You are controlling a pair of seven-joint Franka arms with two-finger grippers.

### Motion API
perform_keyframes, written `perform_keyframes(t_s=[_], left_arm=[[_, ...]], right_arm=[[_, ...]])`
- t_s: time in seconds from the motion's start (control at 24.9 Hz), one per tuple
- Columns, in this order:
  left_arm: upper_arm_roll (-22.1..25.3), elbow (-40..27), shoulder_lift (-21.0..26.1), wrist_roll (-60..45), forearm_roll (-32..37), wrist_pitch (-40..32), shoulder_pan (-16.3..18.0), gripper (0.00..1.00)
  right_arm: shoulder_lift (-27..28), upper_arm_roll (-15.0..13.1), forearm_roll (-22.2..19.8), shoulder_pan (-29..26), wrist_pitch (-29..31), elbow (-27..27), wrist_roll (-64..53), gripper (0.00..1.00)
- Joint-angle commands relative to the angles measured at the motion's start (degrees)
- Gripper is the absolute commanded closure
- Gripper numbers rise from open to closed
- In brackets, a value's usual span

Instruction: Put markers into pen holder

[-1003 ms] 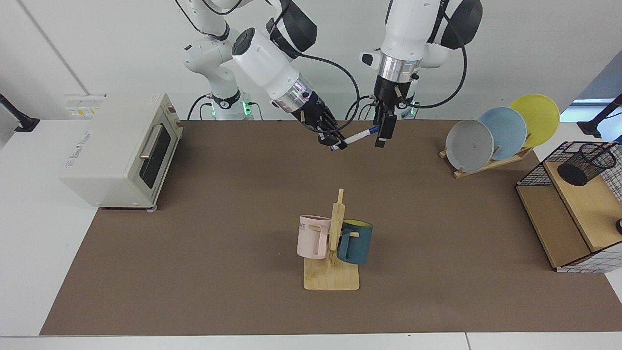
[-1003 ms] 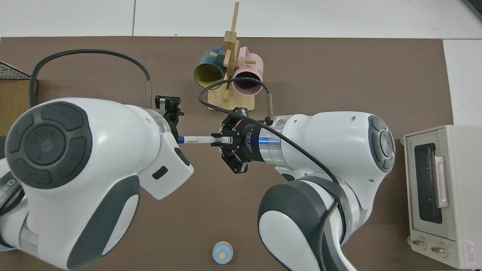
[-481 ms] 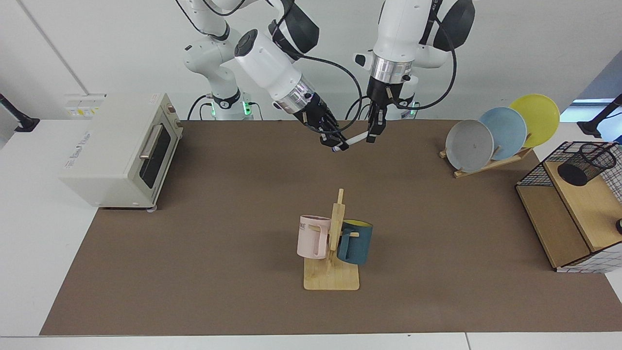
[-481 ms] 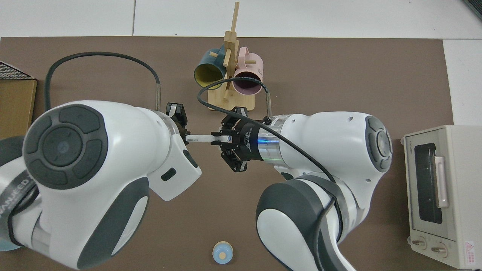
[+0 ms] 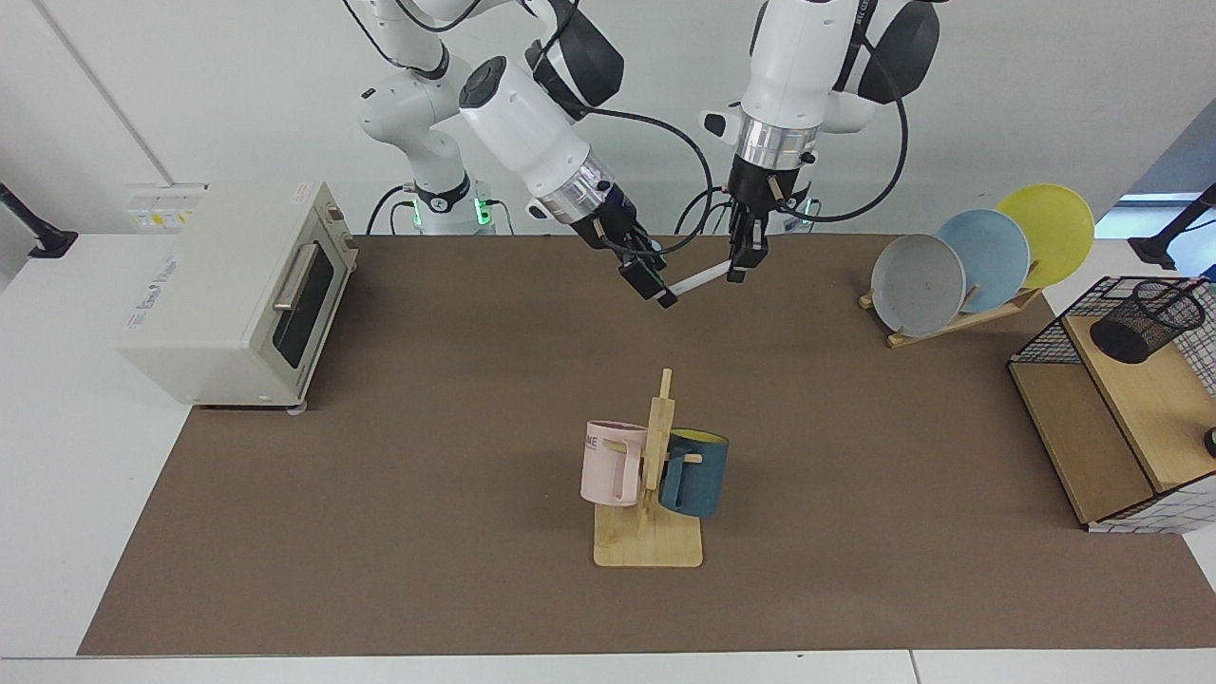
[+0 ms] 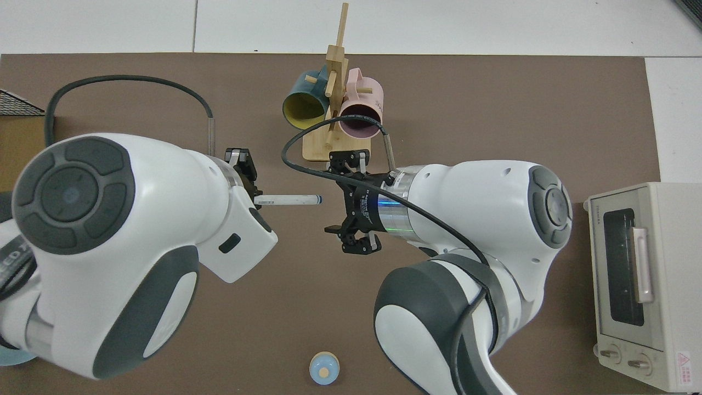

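Item: marker (image 5: 698, 278), white barrel, held in the air above the far middle of the brown desk (image 5: 427, 494). It hangs nearly level, one end clamped in the left pincer (image 5: 742, 269), the other end free.

Item: left pincer, pointing down from the arm based at the facing view's right; fingers closed on the marker's end. In the top view the arm's white housing covers the cap end, so only the barrel (image 6: 288, 199) shows.

Item: right pincer (image 5: 655, 285), just beside the marker's free end. The top view shows its fingers spread wide and clear of the barrel (a visible gap), pincer at (image 6: 351, 206).

Item: pen holder (image 5: 1143, 321), black mesh cup, lying tilted on the wooden shelf of the wire-grid basket (image 5: 1050, 328) at the desk's edge, well apart from the marker. No marker in it that I can see.

Progress, as I judge it: marker lifted and now carried by the left arm alone; the hand-over looks complete. Left to do: carry it across to the holder, line it up with the tilted mouth, drop it in.

Also present: toaster oven (image 5: 237, 294), mug tree (image 5: 651, 475), plate rack (image 5: 978, 266).
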Motion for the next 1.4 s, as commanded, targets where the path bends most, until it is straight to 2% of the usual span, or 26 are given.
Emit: perform_keyframes(t_s=[0.0,0.08,0.16,0.28,0.36,0.48,0.6,0.88,1.04,1.12,1.24,1.36], left_arm=[[0.45,-0.61,-0.32,-4.34,0.08,-2.26,4.41,1.00],[0.45,-0.70,-0.32,-4.69,0.35,-3.14,7.04,1.00],[0.54,-0.87,-0.32,-4.78,0.78,-3.32,9.50,1.00],[0.54,-0.96,-0.24,-5.30,3.32,-3.93,12.75,1.00],[0.54,-0.96,-0.24,-5.30,8.06,-3.40,13.55,1.00],[0.63,-0.96,-0.32,-5.39,10.63,-4.02,15.22,1.00],[0.80,-1.22,-0.32,-6.36,11.07,-4.63,19.17,1.00],[0.89,-1.23,-0.32,-6.01,17.13,-5.95,23.31,1.00],[0.89,-1.23,-0.32,-5.92,19.42,-6.04,25.42,1.00],[0.89,-1.14,-0.32,-5.83,21.17,-6.04,26.12,1.00],[0.98,-0.88,-0.32,-5.83,24.86,-6.65,26.56,1.00],[1.50,-0.61,-0.24,-4.70,27.59,-7.27,27.79,1.00]], right_arm=[[-1.08,-0.24,-9.54,-2.74,-7.60,0.02,-10.03,0.00],[-1.60,-0.24,-14.38,-4.23,-11.39,0.02,-16.53,0.00],[-2.22,-0.24,-17.46,-6.25,-14.55,0.02,-23.21,0.00],[-2.57,-0.33,-20.28,-9.41,-18.60,-0.07,-34.28,0.00],[-2.84,-0.24,-22.12,-11.61,-20.97,-0.07,-41.84,0.00],[-3.01,-0.33,-24.41,-14.69,-23.87,0.02,-50.46,0.00],[-3.80,-0.24,-26.08,-17.85,-27.13,-0.07,-58.02,0.00],[-5.91,-0.42,-27.14,-25.06,-32.93,-0.07,-74.47,0.00],[-8.72,-0.07,-32.58,-29.02,-35.31,-0.07,-82.02,0.00],[-9.60,-0.07,-34.43,-29.64,-35.40,-0.07,-87.55,0.00],[-9.69,-0.24,-34.70,-29.55,-35.40,0.54,-95.55,0.00],[-9.69,-0.24,-34.53,-29.38,-35.31,0.72,-96.72,0.00]])
